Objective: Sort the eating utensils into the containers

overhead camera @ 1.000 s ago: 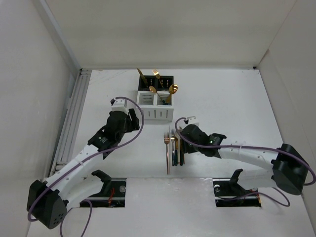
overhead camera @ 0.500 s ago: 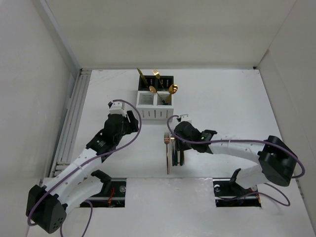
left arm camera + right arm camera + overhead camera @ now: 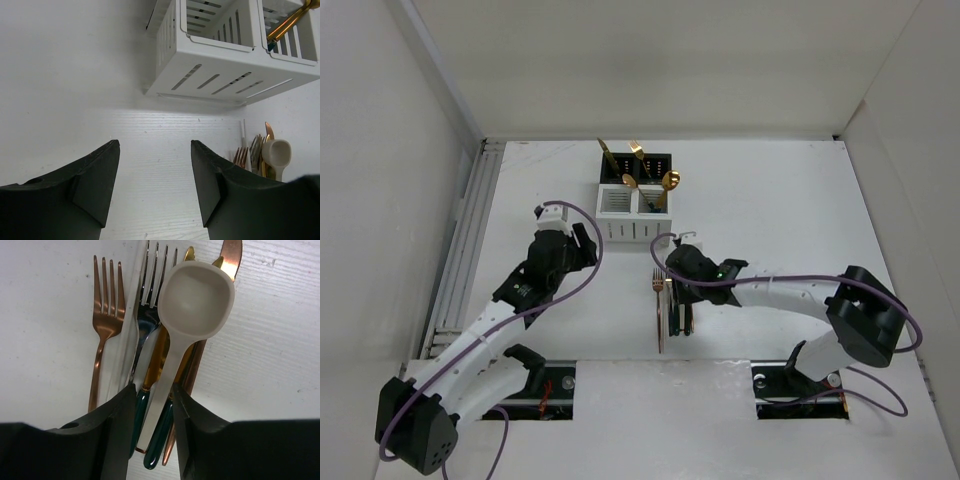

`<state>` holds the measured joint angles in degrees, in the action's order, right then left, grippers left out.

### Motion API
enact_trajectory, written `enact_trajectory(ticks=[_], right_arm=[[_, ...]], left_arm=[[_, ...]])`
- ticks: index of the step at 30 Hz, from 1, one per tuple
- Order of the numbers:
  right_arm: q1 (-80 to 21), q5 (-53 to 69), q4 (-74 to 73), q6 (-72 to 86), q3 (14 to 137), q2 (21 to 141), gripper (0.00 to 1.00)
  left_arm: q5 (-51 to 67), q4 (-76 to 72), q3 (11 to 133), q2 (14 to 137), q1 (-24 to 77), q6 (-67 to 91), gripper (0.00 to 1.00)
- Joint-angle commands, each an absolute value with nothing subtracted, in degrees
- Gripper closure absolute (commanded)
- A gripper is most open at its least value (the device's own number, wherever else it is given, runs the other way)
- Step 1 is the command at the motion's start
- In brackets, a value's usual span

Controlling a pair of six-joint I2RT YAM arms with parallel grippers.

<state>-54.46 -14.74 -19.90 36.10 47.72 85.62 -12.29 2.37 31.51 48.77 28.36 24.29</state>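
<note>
At the far left, a ribbed rail (image 3: 470, 240) runs along the edge of the worktop (image 3: 770, 200). Beside it our left claw (image 3: 155, 147) hovers over bare worktop, jaws spread wide and holding nothing.

At its 1 o'clock stands the white container (image 3: 225, 65), its slotted side toward the claw. A gold utensil (image 3: 287, 22) leans in its right compartment. Just behind it, at 12 o'clock in the top view, sits the black container (image 3: 645, 165) with gold heads sticking out.

At 6 o'clock from the white container lies the pile of utensils (image 3: 672, 305), handles toward the near edge. In the right wrist view, a copper fork (image 3: 105, 320) lies at the pile's 9 o'clock edge. Next comes a silver fork (image 3: 142, 330), then the cream spoon (image 3: 197, 295) on top, bowl up. A copper knife (image 3: 231, 252) pokes out at the bowl's 1 o'clock.

Our right claw (image 3: 152, 402) straddles the cream spoon's handle with its jaws close together. Two teal handles (image 3: 160, 440) crowd the same gap, one on each side, between the spoon and the fingers (image 3: 117, 430). We cannot tell whether the jaws are pressing yet.
</note>
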Motion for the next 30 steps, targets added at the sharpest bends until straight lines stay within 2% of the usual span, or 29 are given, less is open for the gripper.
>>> enact_trajectory(ticks=[1, 10, 17, 22, 23, 26, 30], right_arm=[[-54.8, -16.3, -20.5, 37.1, 50.9, 84.5, 0.59], [-54.8, -17.8, -22.4, 38.8, 50.9, 87.2, 0.57], [-54.8, -19.0, -21.6, 37.5, 52.3, 88.5, 0.6], [-54.8, -18.5, -20.9, 37.0, 52.9, 89.7, 0.73], [-54.8, -18.5, -20.9, 37.0, 52.9, 89.7, 0.8], [-54.8, -19.0, -20.9, 38.2, 52.3, 88.7, 0.92], [-54.8, -19.6, -21.4, 38.8, 52.3, 88.2, 1.0]], left_arm=[[-11.4, 0.6, 31.4, 48.1, 27.9, 24.7, 0.44], [-10.8, 1.1, 33.0, 49.7, 27.4, 25.2, 0.44], [-9.8, 1.7, 33.7, 50.8, 26.9, 25.2, 0.44], [-9.2, 1.7, 33.1, 51.3, 26.9, 25.2, 0.44], [-9.2, 1.7, 33.1, 51.3, 26.9, 25.2, 0.44], [-9.2, 1.7, 33.1, 51.3, 26.9, 25.2, 0.44], [-9.2, 1.7, 32.6, 51.3, 26.9, 25.2, 0.44]])
